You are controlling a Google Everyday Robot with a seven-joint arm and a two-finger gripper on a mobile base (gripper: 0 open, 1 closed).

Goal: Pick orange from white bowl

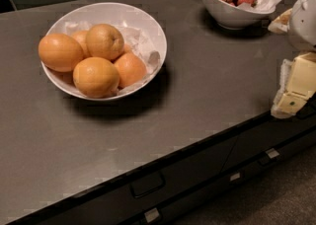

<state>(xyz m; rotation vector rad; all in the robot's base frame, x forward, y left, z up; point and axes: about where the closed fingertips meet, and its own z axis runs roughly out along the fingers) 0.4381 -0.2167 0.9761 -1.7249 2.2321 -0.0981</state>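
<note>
The white bowl (153,36) is wide and shallow, lined with crumpled white paper, and sits on the left of the dark counter. It holds several round fruits. The orange (104,41), dull golden with a small dark dimple on its right side, rests on top of the pile. A deeper-orange oval fruit (60,52) lies at the left and a brighter pebbly one (96,77) at the front. My gripper (295,88), cream-coloured, is at the right edge of the view over the counter's front edge, far to the right of the bowl and apart from it.
A smaller, deeper white bowl (227,19) with red strawberries on paper stands at the back right. The white arm housing (303,17) is just right of it. The counter's front edge runs diagonally, with dark drawers and handles (147,184) below. A dark tiled wall is behind.
</note>
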